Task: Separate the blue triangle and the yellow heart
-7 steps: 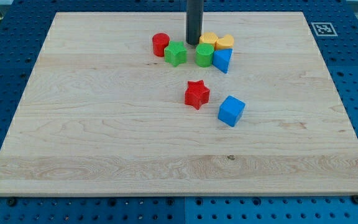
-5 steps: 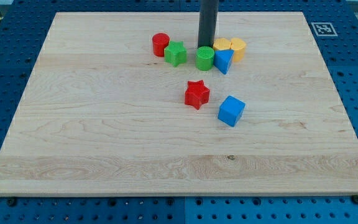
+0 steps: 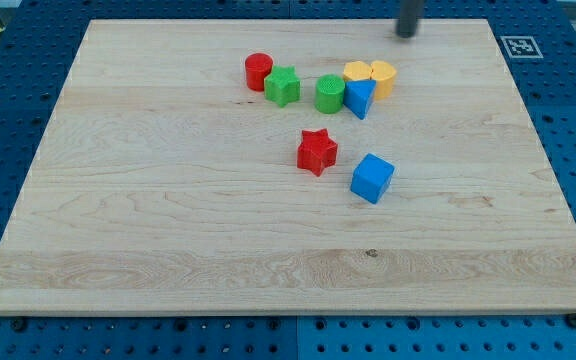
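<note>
The blue triangle [image 3: 359, 98] lies near the board's top middle. Two yellow blocks sit just above it: one [image 3: 358, 73] touching its top, the other [image 3: 382, 77] at its upper right. Which of them is the heart I cannot tell for sure; the right one looks lobed. My tip [image 3: 406, 35] is blurred, near the board's top edge, above and to the right of the yellow blocks and apart from them.
A green cylinder [image 3: 329, 93] touches the blue triangle's left side. A green star [image 3: 283, 86] and a red cylinder [image 3: 259, 71] lie further left. A red star [image 3: 316, 151] and a blue cube [image 3: 372, 177] lie below. The wooden board [image 3: 148, 220] sits on a blue pegboard.
My tip first moved right, pushing both yellow blocks to the right, then swept away up and right to the board's top edge. The green cylinder and blue triangle were nudged slightly; the other blocks stayed put.
</note>
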